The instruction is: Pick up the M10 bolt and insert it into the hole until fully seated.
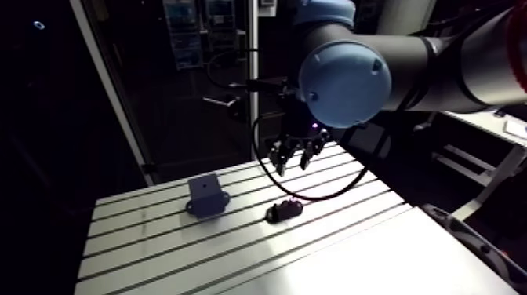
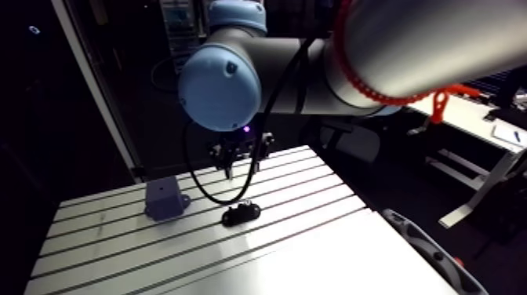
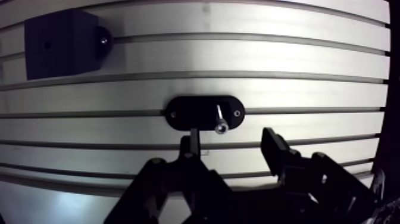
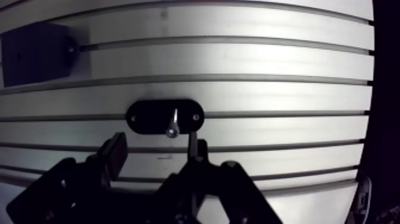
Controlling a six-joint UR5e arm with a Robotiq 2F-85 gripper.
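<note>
Two fingers [image 3: 275,146] of my gripper [image 3: 232,142] stand apart, holding nothing. I see the bolt [image 3: 220,118] just ahead of them in its black holder [image 3: 184,112], with the block [image 3: 59,43] well aside.

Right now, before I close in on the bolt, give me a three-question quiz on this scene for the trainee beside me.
1. Short answer: do the dark block and the black oval holder touch?
2. Multiple choice: the bolt rests on A) the dark block, B) the black oval holder, C) the gripper.
3. True or false: the gripper is shut on the bolt.

Key:
1. No. They lie apart on the table, with slots between them.
2. B.
3. False. Its fingers are open and empty, just short of the holder.
</note>
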